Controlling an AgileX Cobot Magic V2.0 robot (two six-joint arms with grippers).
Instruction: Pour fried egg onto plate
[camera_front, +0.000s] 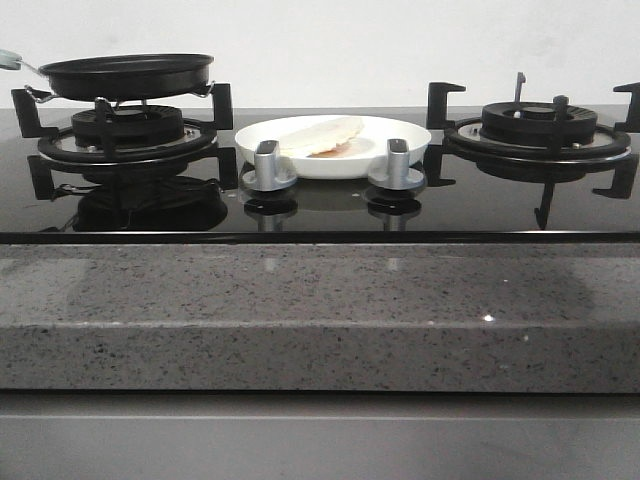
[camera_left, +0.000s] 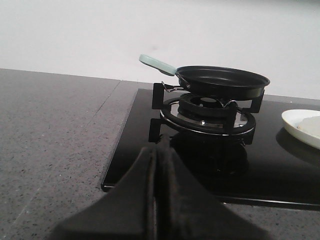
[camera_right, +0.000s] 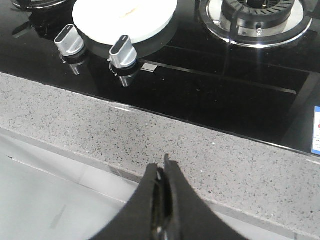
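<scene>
Basically done: the fried egg (camera_front: 325, 137) is seen lying in the plate (camera_front: 400, 130), probably folded. Left of the plate, the pan (camera_front: 127, 75) is parked. Left gripper (camera_left: 156, 165) and right gripper (camera_right: 163, 175) are closed, empty.

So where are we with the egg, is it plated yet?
Looks done: the fried egg lies folded on the plate, and the frying pan sits on the left burner. Nothing in hand: left gripper and right gripper are shut, empty, clear of the stove. Nothing visibly left.
</scene>
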